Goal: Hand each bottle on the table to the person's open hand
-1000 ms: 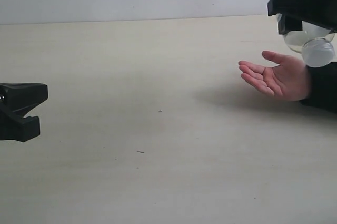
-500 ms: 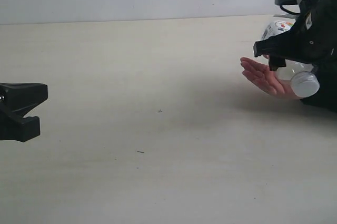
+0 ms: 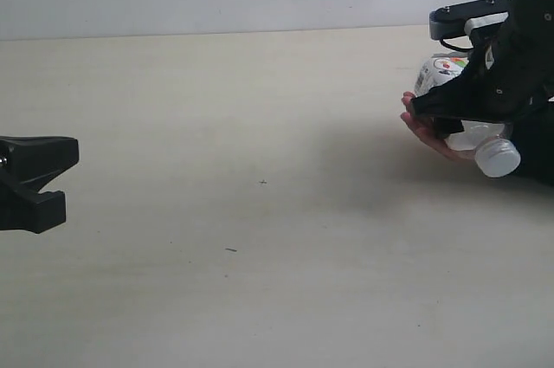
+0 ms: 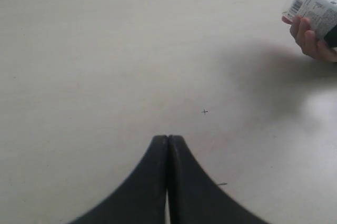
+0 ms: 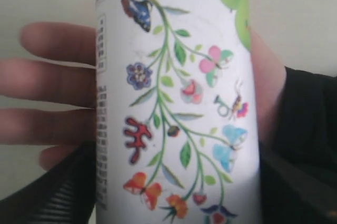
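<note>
The short bottle with the white floral label lies on its side, white cap toward the camera, with my right gripper shut on its body. In the right wrist view the floral label fills the middle, black fingers on both sides. The bottle rests against the person's open hand, whose fingers spread behind it. My left gripper hovers at the far left over the table, jaws pressed together and empty. The other three bottles are out of view.
The person's dark sleeve runs off the right edge. From the left wrist view the bottle and hand show far off. A few small dark specks mark the tabletop.
My right gripper has come down and leftward with the floral bottle, from above the open palm onto it. The hand's fingers now lie under the bottle. The left gripper has not moved.
</note>
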{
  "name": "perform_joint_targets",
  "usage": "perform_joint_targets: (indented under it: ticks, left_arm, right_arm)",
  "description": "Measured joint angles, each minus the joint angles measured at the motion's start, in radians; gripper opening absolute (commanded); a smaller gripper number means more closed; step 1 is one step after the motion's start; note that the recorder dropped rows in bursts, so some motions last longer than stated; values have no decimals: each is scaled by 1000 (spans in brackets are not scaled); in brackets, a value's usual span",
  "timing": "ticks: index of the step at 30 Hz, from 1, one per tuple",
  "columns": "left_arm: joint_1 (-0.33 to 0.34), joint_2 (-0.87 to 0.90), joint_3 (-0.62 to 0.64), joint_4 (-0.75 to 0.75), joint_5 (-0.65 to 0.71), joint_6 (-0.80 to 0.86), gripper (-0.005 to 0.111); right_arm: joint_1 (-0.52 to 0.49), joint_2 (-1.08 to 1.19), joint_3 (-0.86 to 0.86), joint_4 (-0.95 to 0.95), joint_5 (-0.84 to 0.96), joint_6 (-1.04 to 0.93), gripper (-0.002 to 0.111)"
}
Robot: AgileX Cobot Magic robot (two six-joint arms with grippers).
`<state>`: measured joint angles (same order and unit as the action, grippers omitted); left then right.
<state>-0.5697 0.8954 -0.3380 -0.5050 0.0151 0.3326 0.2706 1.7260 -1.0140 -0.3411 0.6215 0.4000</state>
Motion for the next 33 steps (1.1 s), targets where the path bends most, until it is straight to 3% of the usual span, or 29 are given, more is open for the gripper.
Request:
perform_joint_targets:
  ticks: [5, 18, 31, 33]
  left_arm:
    - [0, 0, 0, 0, 0, 0, 0]
    - [0, 0, 0, 0, 0, 0, 0]
    - [0, 0, 0, 0, 0, 0, 0]
    - [0, 0, 0, 0, 0, 0, 0]
  right_arm:
    - [0, 0, 0, 2, -3, 0, 93]
    - [0, -78, 0, 3, -8, -23, 93]
    - [0, -412, 0, 42, 34, -85, 92]
    - [0, -450, 0, 108, 46, -148, 84]
